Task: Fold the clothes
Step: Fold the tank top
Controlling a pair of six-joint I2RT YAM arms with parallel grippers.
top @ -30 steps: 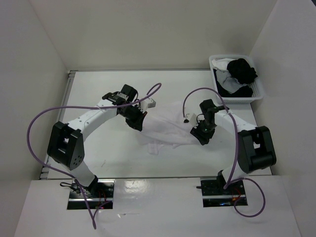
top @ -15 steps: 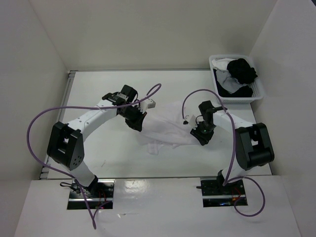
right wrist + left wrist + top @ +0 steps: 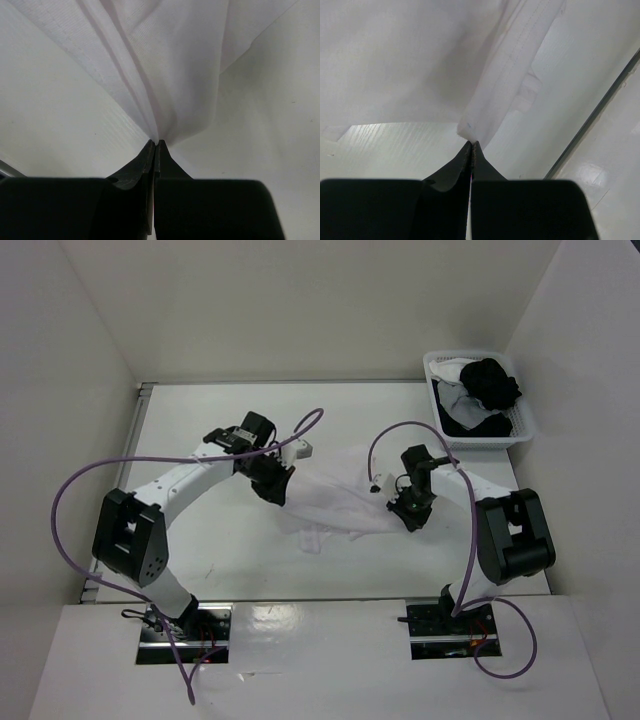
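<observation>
Now, clothes: white garment, rumpled, middle of tabletop, spanning both arms.
Left end effector: closed, pinching its edge, seemingly a hem.
Right end effector: clamped on gathered folds.
Basket: far right corner, well apart.

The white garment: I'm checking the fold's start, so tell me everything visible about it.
The white garment is thin, soft, plain fabric with stitched hems, crumpled on the table between the arms. The left gripper pinches a hemmed edge; the right gripper is shut on a gathered bunch at the opposite side, folds fanning from it.
</observation>
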